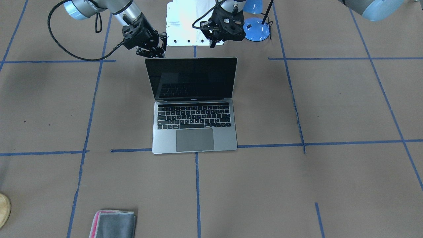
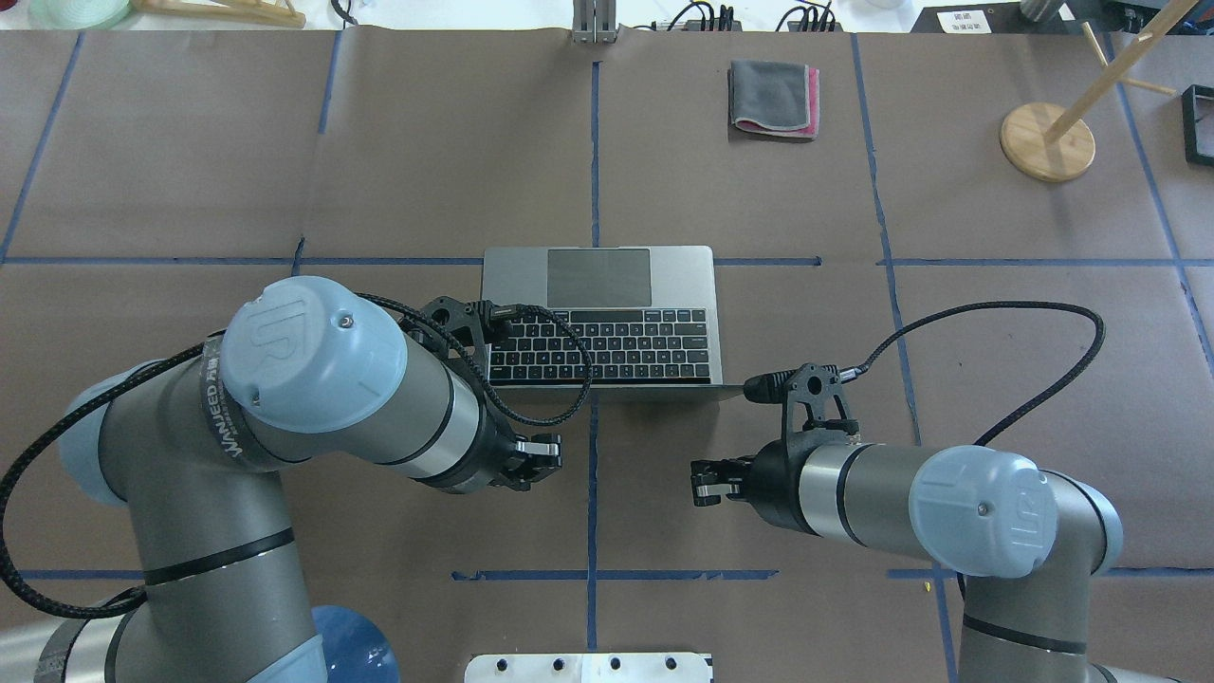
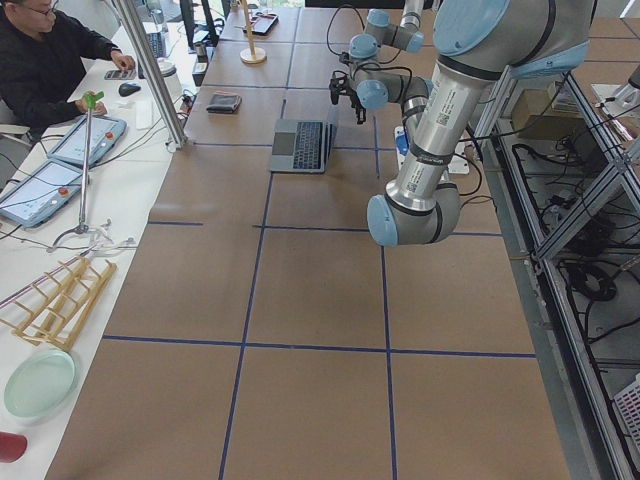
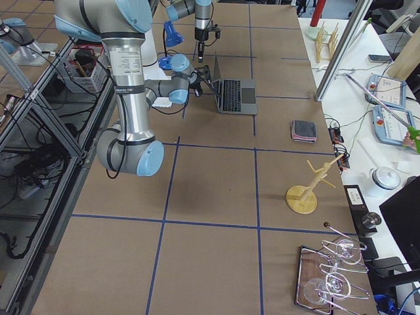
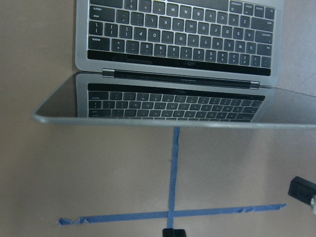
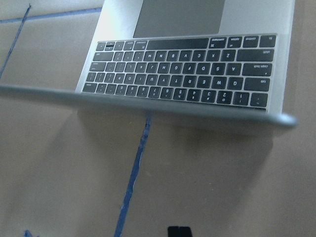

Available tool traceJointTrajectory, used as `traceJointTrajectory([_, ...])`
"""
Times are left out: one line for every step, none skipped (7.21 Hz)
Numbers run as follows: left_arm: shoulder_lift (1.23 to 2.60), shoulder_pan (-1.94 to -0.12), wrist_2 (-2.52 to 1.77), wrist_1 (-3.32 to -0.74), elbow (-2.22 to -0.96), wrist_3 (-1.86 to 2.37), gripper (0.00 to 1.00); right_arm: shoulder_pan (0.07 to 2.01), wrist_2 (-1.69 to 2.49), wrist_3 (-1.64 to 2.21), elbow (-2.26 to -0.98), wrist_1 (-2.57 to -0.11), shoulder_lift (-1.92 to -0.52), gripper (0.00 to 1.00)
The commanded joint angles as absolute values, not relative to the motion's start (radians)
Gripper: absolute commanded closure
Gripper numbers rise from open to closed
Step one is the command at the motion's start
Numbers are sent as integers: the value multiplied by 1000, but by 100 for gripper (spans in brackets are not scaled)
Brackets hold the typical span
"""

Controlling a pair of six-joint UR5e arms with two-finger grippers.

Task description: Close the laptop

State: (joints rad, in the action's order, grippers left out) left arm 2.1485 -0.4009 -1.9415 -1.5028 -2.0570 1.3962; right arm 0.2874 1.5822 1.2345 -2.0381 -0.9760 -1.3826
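- The laptop [image 1: 195, 115] sits in the middle of the table [image 1: 330, 105], base flat and keyboard towards the operators' side. Its screen [image 1: 191, 77] stands fully open, tilted a little back towards the robot.
- By my reading nothing of the close is done yet: the lid hasn't begun to fold, and the hinge gap is wide in the left wrist view.
- The left fingers [image 2: 539, 443] and the right fingers [image 2: 707, 470] hang on the robot's side of the lid, near its back and facing each other. As far as I can see, neither touches it.
- Each pair is pressed together. Neither is pinching anything.
- Still to do, I judge: get contact on the lid's back or top edge and push it down onto the keyboard.
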Motion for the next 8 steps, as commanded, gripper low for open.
traceJointTrajectory([2151, -405, -1899, -1503, -2051, 1349, 100, 340, 1574, 1230, -2030, -977, -1373, 100])
traceJointTrajectory([2151, -426, -1898, -1503, -2051, 1327, 100, 369, 1578, 1223, -1981, -979, -1314, 100])
traceJointTrajectory([2157, -466, -1899, -1503, -2048, 1315, 100, 386, 1580, 1223, -1933, -977, -1266, 100])
traceJointTrajectory([2166, -509, -1899, -1503, -2019, 1278, 100, 403, 1585, 1221, -1927, -977, -1259, 100])
traceJointTrajectory([2169, -535, -1899, -1505, -2002, 1276, 100, 420, 1589, 1221, -1925, -977, -1258, 100])
traceJointTrajectory([2195, -558, -1901, -1514, -1967, 1276, 100, 443, 1595, 1221, -1925, -977, -1258, 100])
traceJointTrajectory([2219, -575, -1902, -1543, -1915, 1276, 100, 481, 1635, 1221, -1925, -977, -1258, 100])
traceJointTrajectory([2238, -595, -1904, -1596, -1852, 1276, 100, 514, 1661, 1218, -1913, -977, -1256, 100])
